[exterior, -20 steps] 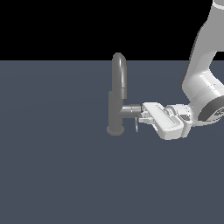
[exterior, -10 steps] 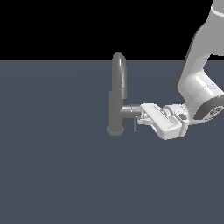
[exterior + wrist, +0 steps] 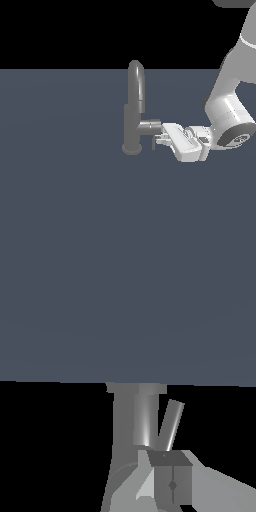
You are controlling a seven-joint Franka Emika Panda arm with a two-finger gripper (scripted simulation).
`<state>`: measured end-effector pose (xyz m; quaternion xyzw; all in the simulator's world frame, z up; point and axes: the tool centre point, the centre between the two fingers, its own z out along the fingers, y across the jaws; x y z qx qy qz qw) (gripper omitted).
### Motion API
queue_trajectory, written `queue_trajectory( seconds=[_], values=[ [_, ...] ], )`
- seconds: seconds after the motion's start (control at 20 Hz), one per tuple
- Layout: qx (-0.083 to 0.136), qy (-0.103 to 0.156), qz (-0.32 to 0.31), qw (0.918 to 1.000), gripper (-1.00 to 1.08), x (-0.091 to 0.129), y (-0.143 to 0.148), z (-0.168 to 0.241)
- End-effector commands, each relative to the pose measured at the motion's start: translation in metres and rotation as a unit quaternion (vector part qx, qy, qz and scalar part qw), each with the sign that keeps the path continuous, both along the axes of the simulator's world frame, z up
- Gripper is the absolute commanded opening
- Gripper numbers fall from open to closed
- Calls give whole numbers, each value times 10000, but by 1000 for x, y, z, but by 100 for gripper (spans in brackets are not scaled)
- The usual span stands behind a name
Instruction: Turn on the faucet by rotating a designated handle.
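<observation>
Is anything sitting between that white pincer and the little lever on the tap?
Nothing: in the exterior view the pincer is right at the handle below the side stub of the faucet, with no other object between them.

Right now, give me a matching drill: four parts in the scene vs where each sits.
Things:
1 spout
2 base
3 handle
4 claw

Places:
A on the dark floor
B arching highest
C hanging under the side stub's end
D at the stub's tip, from the exterior view's right

Pairs: 1-B, 2-A, 3-C, 4-D
</observation>
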<state>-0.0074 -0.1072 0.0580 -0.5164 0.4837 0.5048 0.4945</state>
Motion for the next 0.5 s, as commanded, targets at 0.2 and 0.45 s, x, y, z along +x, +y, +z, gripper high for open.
queue_trajectory(
  seconds=[0.2,0.45],
  values=[
    [34,57,-6,10000,-100,17,15,-15],
    [8,97,-19,10000,-100,27,16,-24]
  ],
)
